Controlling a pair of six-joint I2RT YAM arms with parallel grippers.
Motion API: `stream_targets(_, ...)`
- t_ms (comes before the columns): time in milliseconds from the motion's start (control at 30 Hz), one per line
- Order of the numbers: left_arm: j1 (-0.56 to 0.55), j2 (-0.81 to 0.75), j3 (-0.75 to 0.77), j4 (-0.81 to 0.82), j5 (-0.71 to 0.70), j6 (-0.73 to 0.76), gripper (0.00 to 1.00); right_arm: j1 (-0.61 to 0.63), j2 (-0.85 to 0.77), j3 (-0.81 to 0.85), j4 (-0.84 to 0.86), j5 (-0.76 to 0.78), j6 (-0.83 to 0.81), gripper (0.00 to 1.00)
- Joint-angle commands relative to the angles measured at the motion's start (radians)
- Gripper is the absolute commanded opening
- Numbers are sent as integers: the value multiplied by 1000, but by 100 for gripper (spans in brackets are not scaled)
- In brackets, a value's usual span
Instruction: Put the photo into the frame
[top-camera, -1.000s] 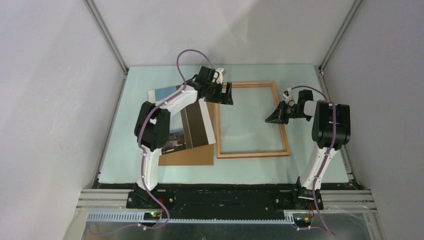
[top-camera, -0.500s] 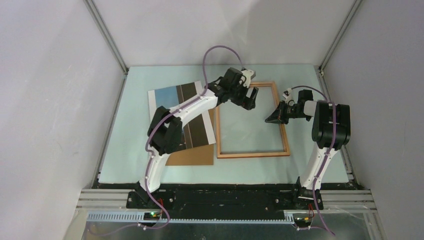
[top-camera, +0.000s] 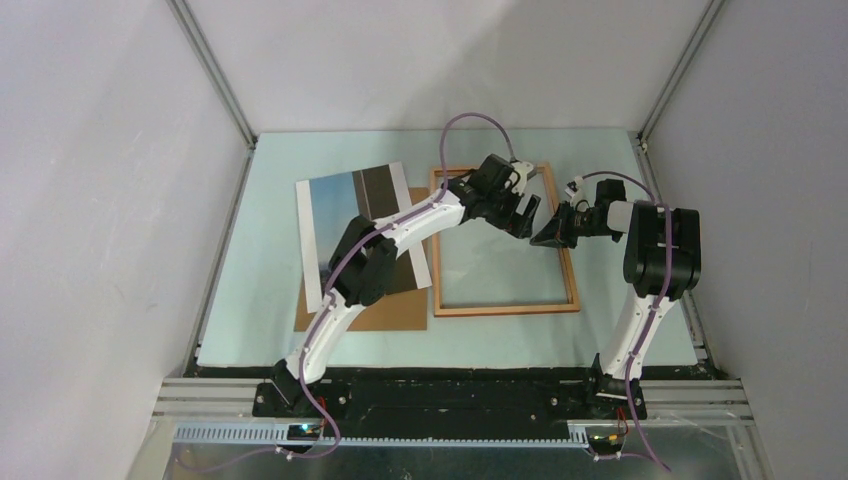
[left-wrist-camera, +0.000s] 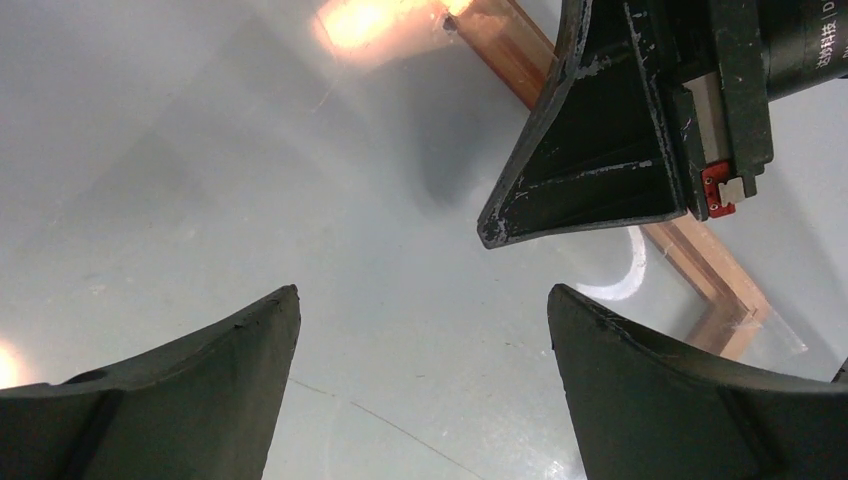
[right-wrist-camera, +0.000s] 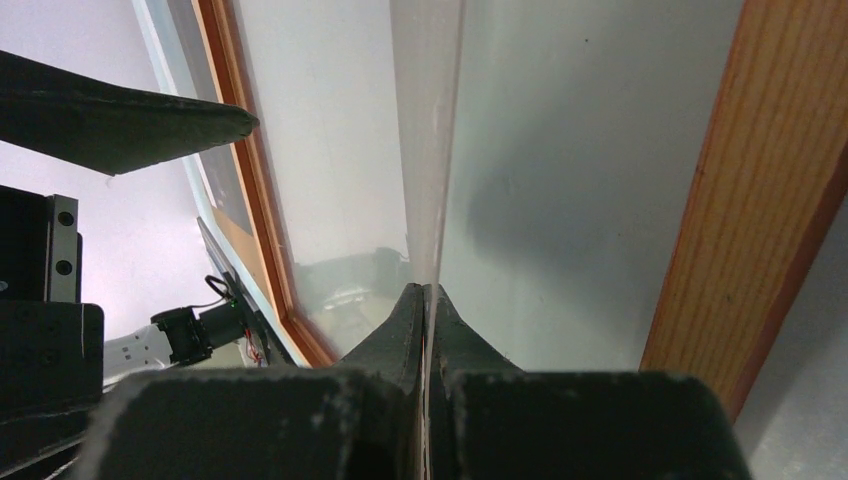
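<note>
Left gripper (left-wrist-camera: 422, 295) spread above the frame (top-camera: 505, 309); right gripper (right-wrist-camera: 425, 292) pinches a barely visible clear sheet (right-wrist-camera: 428, 150); left arm (top-camera: 400, 225) hides part of the photo (top-camera: 340, 220)

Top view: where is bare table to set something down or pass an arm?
Bare: the near strip of table between the frame and the arm bases; the left band between the photo and the wall; the strip behind the frame. Crowded: the frame's far-right part, where the open left gripper sits close to the right gripper, shut on a thin clear sheet.

Pale table (top-camera: 260, 260): frame (top-camera: 505, 308) centre-right; brown board (top-camera: 385, 312) just left.
</note>
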Motion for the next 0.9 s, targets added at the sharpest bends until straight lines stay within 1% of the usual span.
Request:
stream_targets(0,-10,12,69,8,31,-27,97,11,-35,26,-11,38,-15,0)
stream_targets(567,-29,77,104,10,91,-85,97,12,-40,26,-16,55,-14,0)
stream_targets(867,-31,81,86,9,98,-92,97,12,-42,26,-28,57,-21,2)
